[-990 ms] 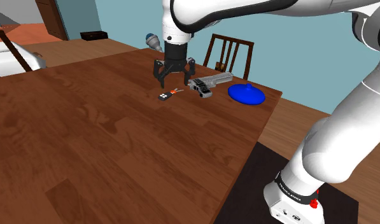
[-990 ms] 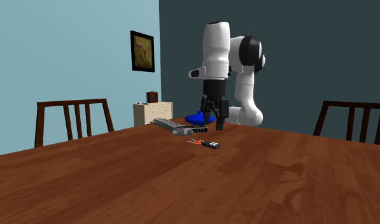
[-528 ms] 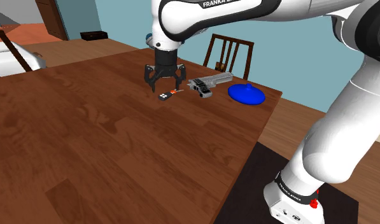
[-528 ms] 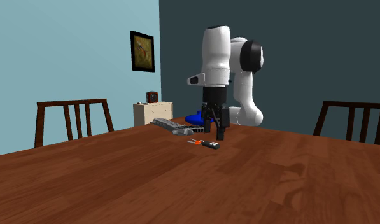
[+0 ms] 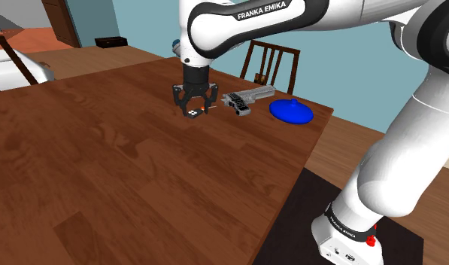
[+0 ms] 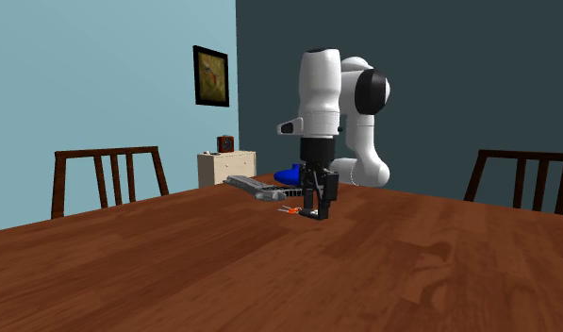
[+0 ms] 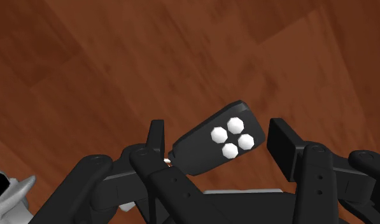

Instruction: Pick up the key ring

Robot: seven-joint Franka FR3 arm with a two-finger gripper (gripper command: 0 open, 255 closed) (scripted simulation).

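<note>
The key ring is a black fob (image 7: 207, 153) with white buttons and a small orange tag (image 5: 206, 110) on the brown wooden table (image 5: 125, 173). My black gripper (image 5: 193, 114) stands upright, down at the table surface, open around the fob. In the wrist view the gripper (image 7: 218, 139) has one finger (image 7: 156, 135) on each side of the fob, with gaps between them and its ends. In the second exterior view the gripper (image 6: 315, 213) touches the table, and the orange tag (image 6: 288, 209) lies just beside it on that view's left.
A grey pistol-shaped tool (image 5: 245, 98) lies close behind the key ring, with a blue dish-like object (image 5: 290, 111) near the table's far corner. A wooden chair (image 5: 271, 64) stands beyond that edge. Two more chairs (image 6: 109, 174) (image 6: 524, 179) flank the table.
The gripper moved toward the shoulder view's left, came down over the key ring to the table, and its fingers stayed apart, open around the fob.
</note>
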